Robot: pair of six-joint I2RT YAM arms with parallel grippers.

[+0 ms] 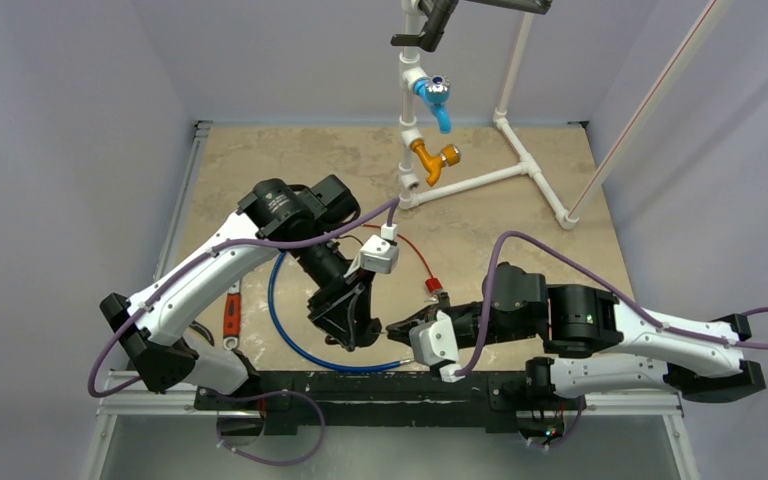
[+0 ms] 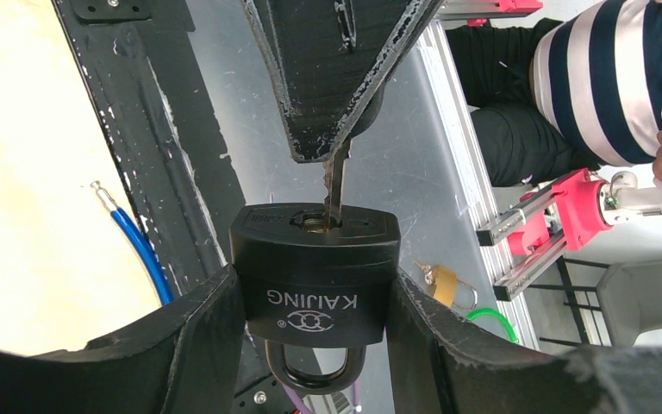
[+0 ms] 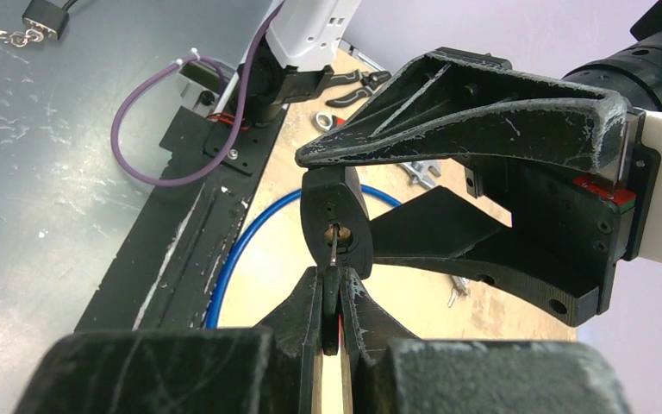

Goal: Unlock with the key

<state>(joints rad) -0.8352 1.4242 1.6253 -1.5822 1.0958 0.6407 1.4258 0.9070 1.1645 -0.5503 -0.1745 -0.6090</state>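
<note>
A black padlock [image 2: 315,259] marked KAIJING is clamped by its two sides in my left gripper [image 2: 313,286], keyhole end pointing away from the wrist and shackle toward it. My right gripper [image 3: 331,280] is shut on the dark head of the key [image 3: 331,304]. The key's thin metal blade [image 2: 336,185] runs straight into the brass keyhole. In the right wrist view the padlock [image 3: 336,220] shows end-on between the left fingers [image 3: 483,112]. From above, the two grippers [image 1: 350,325] [image 1: 395,327] meet tip to tip just above the table's near edge.
A blue cable [image 1: 285,340] loops on the table under the left arm, with a red-handled tool [image 1: 231,315] to its left. A red cord with a tag [image 1: 433,286] lies mid-table. A white pipe frame [image 1: 480,180] with taps stands at the back. A brass padlock [image 2: 440,283] lies on the grey metal surface in front of the table.
</note>
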